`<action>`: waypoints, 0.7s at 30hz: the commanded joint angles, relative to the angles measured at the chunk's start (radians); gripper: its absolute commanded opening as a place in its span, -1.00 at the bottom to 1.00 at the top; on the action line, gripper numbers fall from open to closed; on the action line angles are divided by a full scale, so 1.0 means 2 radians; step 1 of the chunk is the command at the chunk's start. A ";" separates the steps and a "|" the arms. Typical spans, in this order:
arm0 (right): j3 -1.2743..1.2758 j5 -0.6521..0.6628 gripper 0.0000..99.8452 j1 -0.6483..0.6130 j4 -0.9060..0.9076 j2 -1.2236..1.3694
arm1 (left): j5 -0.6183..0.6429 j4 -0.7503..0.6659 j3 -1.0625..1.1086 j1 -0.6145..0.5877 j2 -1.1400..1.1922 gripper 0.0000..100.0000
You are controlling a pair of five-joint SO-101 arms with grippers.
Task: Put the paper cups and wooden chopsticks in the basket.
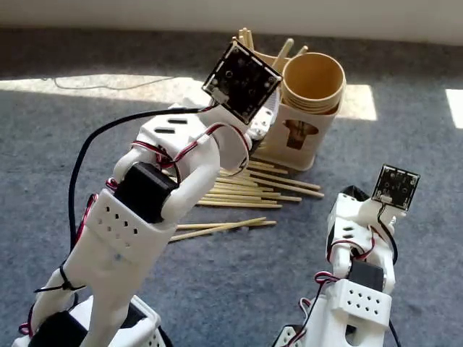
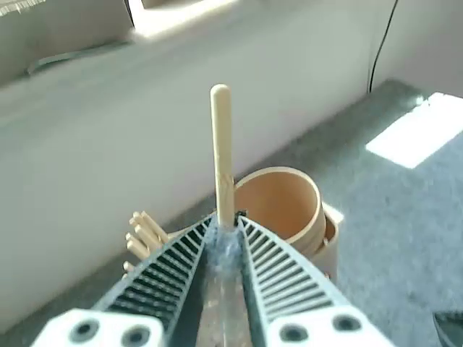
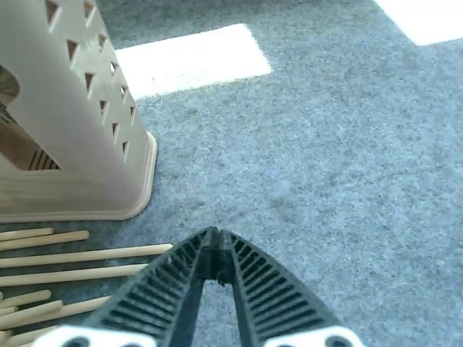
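1. The left claw (image 2: 226,230) clamps one wooden chopstick (image 2: 221,144), upright, by the basket (image 1: 307,155).
2. One stack of paper cups (image 1: 313,81) stands in the basket (rims too close to count).
3. Roughly a dozen loose chopsticks (image 1: 246,189) lie on the surface (image 1: 239,282) beside it.
4. The right claw (image 3: 215,249) is closed and empty.
5. The brown shape (image 1: 299,134) at the basket's front is a cut-out opening.

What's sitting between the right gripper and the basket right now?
Just bare carpet separates the right gripper from the basket, in the right wrist view; loose chopsticks lie alongside.
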 commanded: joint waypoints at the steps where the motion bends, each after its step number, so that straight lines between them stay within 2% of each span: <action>1: -0.020 -0.003 -0.98 0.003 -0.014 -0.013 | 0.008 -0.127 -0.023 0.003 -0.015 -0.99; 7: -0.020 -0.003 -0.98 0.003 -0.014 -0.013 | 0.009 -0.331 0.053 0.003 -0.015 -0.99; 10: -0.020 -0.003 -0.98 0.003 -0.014 -0.013 | 0.007 -0.404 0.101 0.003 -0.014 -0.99; 14: -0.020 -0.003 -0.98 0.003 -0.014 -0.013 | 0.006 -0.450 0.146 -0.009 -0.010 -0.99; 21: -0.019 -0.003 -0.98 -0.009 -0.014 -0.013 | 0.009 -0.454 0.135 -0.046 0.072 -0.99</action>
